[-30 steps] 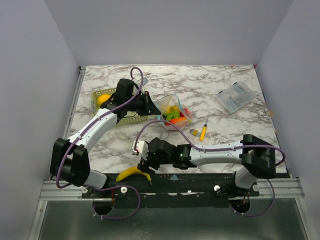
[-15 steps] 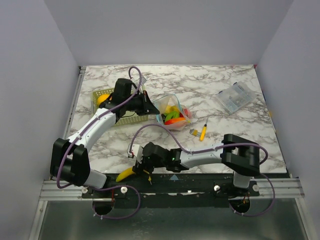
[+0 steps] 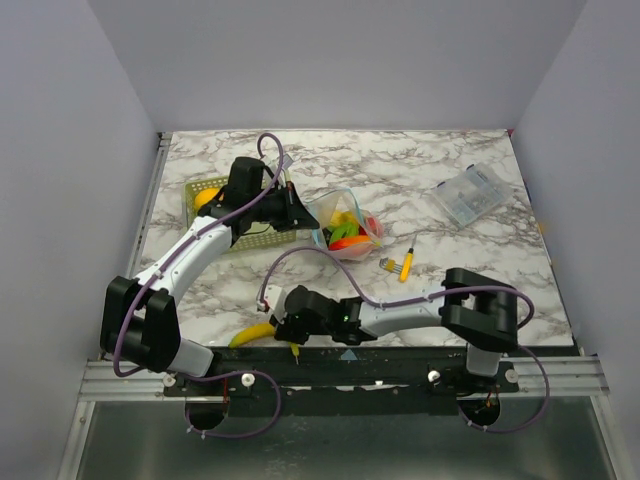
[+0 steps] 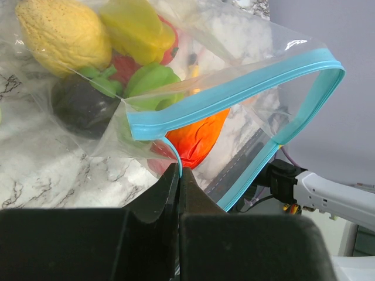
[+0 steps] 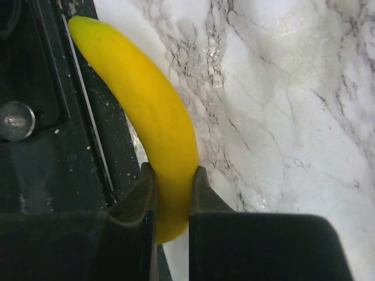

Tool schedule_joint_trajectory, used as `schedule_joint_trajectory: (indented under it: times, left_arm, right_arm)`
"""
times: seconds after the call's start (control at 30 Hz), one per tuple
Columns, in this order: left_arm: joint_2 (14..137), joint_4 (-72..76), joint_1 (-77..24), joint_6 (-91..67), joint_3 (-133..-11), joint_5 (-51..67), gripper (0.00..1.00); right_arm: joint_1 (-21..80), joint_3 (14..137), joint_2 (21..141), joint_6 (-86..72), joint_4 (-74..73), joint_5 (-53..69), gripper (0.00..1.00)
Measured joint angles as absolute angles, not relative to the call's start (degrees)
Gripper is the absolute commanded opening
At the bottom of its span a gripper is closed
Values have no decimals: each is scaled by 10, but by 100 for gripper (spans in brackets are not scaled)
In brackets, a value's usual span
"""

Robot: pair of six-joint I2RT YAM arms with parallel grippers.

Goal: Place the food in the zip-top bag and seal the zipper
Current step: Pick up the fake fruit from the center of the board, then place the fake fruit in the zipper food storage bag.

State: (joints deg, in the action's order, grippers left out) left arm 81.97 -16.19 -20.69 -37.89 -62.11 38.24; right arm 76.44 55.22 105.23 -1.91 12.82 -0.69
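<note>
Vs. 0.5 s back: right pincer [image 3: 291, 336] has come down and closed on the banana. Left arm and bag are unchanged. Right pincer is pinching the banana. Left pincer [image 4: 177, 175] is pressed together on the zipper [image 4: 234, 93]. Zip-top bag [image 3: 352, 228] lies mid-desk, mouth open, holding yellow, green, orange and red food [image 4: 199, 137]. Green basket [image 3: 255, 238] holds one orange fruit [image 3: 207, 198].

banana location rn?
Top view: the banana lies at the near edge of the table, left of centre, partly over the black rail. The right gripper is shut on it near one end.
</note>
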Motion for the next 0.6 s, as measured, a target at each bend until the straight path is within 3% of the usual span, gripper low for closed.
schedule_joint_trajectory:
  times: [0.13, 0.3, 0.4, 0.6]
  left_arm:
    - [820, -164, -206, -379, -621, 383, 0]
    - [820, -171, -205, -379, -621, 383, 0]
    - [820, -173, -204, -382, -622, 383, 0]
    - [820, -171, -204, -402, -621, 386, 0]
  right_arm:
    - [764, 545, 982, -18, 93, -30, 0]
    - [765, 510, 794, -1, 55, -93, 0]
    - [766, 508, 698, 18, 14, -159, 0]
    - [765, 515, 617, 53, -87, -319, 0]
